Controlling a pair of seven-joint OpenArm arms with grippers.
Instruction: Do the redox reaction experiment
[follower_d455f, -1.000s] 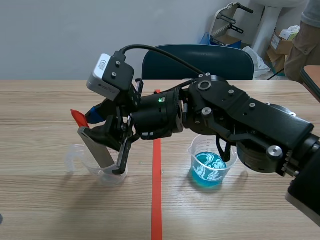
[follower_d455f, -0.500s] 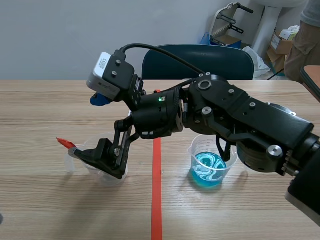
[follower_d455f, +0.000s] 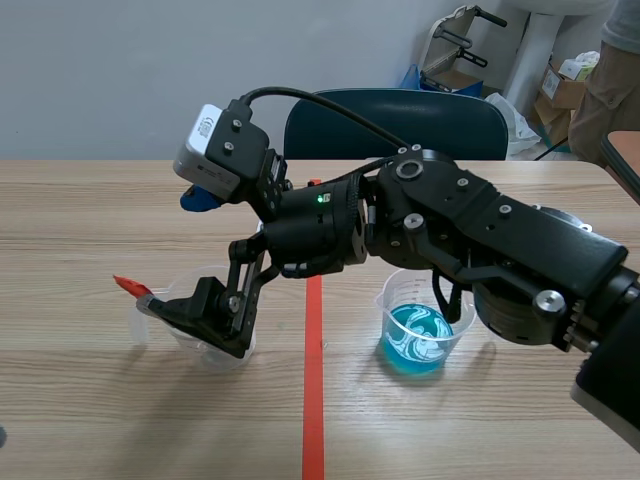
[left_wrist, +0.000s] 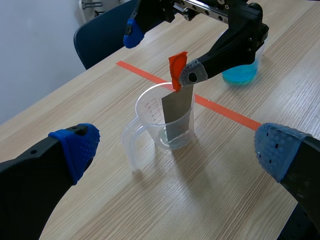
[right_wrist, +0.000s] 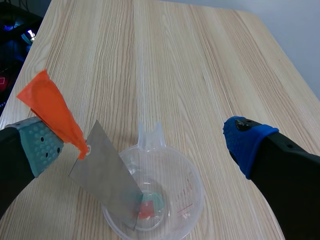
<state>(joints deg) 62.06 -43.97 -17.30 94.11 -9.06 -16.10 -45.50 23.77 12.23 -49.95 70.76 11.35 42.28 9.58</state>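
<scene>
A clear measuring cup (follower_d455f: 172, 322) stands left of the tape line. A grey metal plate (right_wrist: 107, 182) with an orange tag (right_wrist: 50, 107) leans in it, its lower end on the cup's bottom. My right gripper (follower_d455f: 208, 255) reaches across from the right and straddles the cup, open. One finger is low beside the tag (follower_d455f: 127, 285), the other high above. In the right wrist view the tag's corner sits against the grey-green pad (right_wrist: 35, 145). My left gripper (left_wrist: 177, 147) is open and faces the cup (left_wrist: 155, 132) from a distance. A beaker of blue liquid (follower_d455f: 420, 338) stands right of the line.
An orange-red tape line (follower_d455f: 313, 400) runs down the middle of the wooden table (follower_d455f: 480, 420). A dark chair (follower_d455f: 395, 120) stands beyond the far edge. A person (follower_d455f: 612, 80) and boxes are at the back right.
A second ago my right gripper held the plate upright over the cup. Its fingers have spread wide, and the plate has tipped left to lean in the cup.
</scene>
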